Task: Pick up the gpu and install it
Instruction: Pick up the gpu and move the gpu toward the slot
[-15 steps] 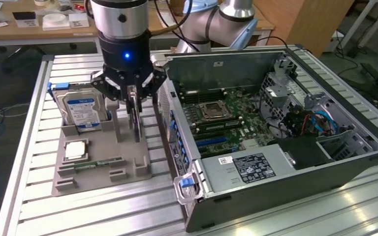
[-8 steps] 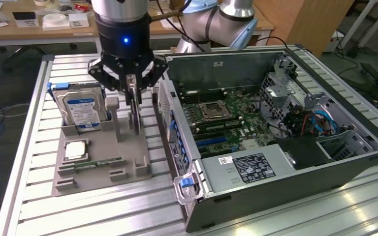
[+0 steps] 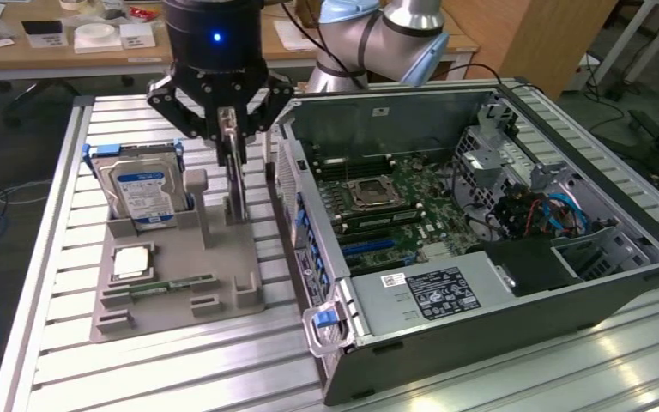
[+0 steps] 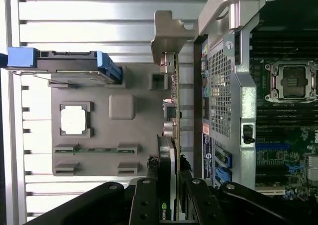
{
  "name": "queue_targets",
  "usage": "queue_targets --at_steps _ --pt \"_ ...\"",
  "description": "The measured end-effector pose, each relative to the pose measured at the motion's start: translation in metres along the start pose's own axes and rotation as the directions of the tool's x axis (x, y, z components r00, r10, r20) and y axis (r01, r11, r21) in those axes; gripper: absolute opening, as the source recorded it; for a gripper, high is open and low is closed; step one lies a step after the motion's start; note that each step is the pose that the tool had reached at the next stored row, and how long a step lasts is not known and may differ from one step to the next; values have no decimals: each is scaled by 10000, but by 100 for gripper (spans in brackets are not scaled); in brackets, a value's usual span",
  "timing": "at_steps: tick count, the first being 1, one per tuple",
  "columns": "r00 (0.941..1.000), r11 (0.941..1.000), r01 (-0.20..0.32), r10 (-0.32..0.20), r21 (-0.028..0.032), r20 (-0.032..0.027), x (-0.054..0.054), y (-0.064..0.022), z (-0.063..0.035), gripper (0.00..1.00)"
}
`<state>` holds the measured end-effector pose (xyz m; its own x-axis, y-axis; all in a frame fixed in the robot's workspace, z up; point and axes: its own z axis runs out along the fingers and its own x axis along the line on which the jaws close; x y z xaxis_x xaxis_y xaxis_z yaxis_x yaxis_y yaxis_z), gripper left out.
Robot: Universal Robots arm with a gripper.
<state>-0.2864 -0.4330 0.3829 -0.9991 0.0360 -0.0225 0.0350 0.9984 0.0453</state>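
Hand (image 4: 171, 187) seemingly clamps upright gpu (image 4: 175, 111), hiding its upper edge.

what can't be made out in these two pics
1. Thin flat black expansion card: the wrist view has it edge-on, so its faces are hidden; the black end effector, shut on it, covers one end.
2. Its bottom edge: in the exterior view it hangs clear of the grey plastic holder; how far, cannot tell.
3. Silver hard drive with blue label: exterior view, print too small to read.
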Motion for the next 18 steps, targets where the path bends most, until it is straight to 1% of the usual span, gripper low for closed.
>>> queue_targets --at_steps 6,18 --pt "10000 10000 0 0 0 0 -6 6 -138 26" --pt "10000 10000 0 0 -1 0 -6 7 -148 26"
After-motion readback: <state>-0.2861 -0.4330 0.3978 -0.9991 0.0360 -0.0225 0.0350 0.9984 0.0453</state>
